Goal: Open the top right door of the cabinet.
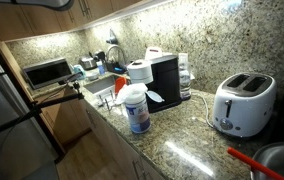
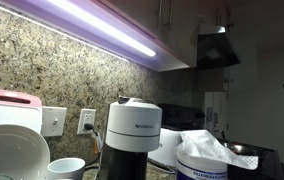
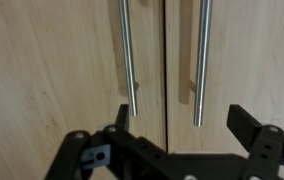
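Note:
In the wrist view two medium-brown wooden cabinet doors fill the frame, meeting at a vertical seam. Each door has a slim silver bar handle, the left handle and the right handle. My gripper is open and empty. It faces the doors from close by, and the lower end of the right handle lies between its two black fingers. The upper cabinets also show in both exterior views. The gripper does not show in either exterior view.
Under the cabinets runs a granite counter with a white toaster, a black coffee machine, a wipes tub, a sink and a microwave. A dark range hood hangs beside the cabinets.

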